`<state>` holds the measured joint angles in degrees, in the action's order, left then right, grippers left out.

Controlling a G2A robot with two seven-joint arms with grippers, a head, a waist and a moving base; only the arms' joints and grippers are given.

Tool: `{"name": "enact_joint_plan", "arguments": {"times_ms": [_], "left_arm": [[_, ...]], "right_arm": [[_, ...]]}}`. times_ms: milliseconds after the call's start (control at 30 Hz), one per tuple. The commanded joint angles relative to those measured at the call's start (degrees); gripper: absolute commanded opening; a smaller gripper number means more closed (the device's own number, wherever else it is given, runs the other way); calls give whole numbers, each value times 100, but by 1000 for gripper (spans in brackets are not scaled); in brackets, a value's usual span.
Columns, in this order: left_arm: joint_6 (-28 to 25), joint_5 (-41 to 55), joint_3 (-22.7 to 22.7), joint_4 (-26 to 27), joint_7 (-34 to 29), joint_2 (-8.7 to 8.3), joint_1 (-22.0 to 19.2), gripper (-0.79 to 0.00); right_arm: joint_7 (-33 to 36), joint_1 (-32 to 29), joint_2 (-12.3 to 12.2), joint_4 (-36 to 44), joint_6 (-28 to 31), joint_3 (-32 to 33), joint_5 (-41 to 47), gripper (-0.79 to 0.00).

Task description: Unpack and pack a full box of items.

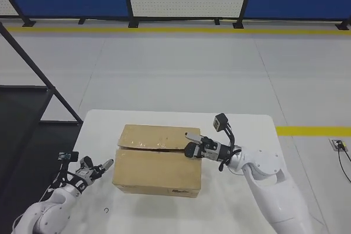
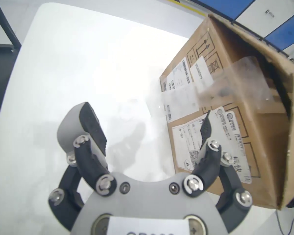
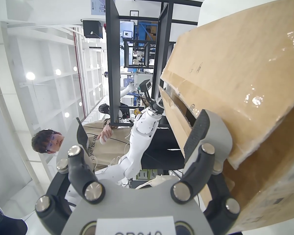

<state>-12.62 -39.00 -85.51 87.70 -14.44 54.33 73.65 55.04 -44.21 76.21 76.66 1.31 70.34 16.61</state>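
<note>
My R tool (image 3: 139, 135) spread at flap (image 1: 155, 136) of box (image 1: 158, 169), L tool (image 2: 149, 123) spread beside; risk: I slip off flap, box skids.

The left gripper (image 2: 147, 117), fingers (image 2: 91, 125) spread wide, hangs over the white bench (image 2: 76, 62) just beside the cardboard box (image 2: 237, 50), whose labelled side carries loose clear tape (image 2: 225, 81).
</note>
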Motion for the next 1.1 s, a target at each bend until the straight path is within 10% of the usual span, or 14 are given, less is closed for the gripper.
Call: {"name": "enact_joint_plan", "arguments": {"times_ms": [0, 1067], "left_arm": [[89, -401, 143, -78, 142, 20, -92, 0], [697, -2926, 1336, -1116, 1425, 310, -927, 0]], "right_arm": [[9, 8, -8, -11, 10, -7, 4, 0], [105, 280, -46, -320, 206, -284, 339, 0]]}}
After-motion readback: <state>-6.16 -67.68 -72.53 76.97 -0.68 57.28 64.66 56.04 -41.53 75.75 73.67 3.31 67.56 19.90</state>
